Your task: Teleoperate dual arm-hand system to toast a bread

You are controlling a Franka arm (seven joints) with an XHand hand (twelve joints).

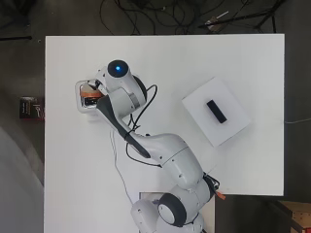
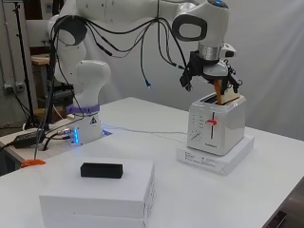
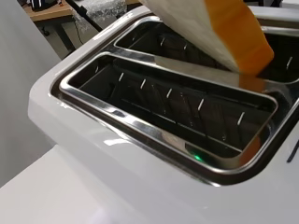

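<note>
Wrist view showed the bread slice (image 3: 219,32), white-faced with an orange crust, tilted over the toaster (image 3: 93,154) with its lower corner dipping into one of the two chrome-rimmed slots (image 3: 154,135); whether it touched the wire guides inside could not be told. The other slot lay just in front of it, in full view.

From the side, the bread slice (image 2: 227,96) stood partly out of the top of the toaster (image 2: 216,126), leaning, and the hand (image 2: 207,71) hung straight above it, its dark fingers curled down round the upper part of the slice, holding it. The toaster's lever (image 2: 212,122), red-tipped, sat about midway along its front track. The toaster rested on a flat white box (image 2: 216,156), which lay on the table (image 2: 266,190).

Overhead, the toaster (image 1: 86,99) sat near the table's left edge, mostly covered by the arm's end; the hand itself showed over the toaster. Well apart, toward the right edge of the table (image 1: 73,184), lay a larger white box (image 1: 216,111) set at an angle, with a small black block (image 1: 216,111) on its top.
</note>
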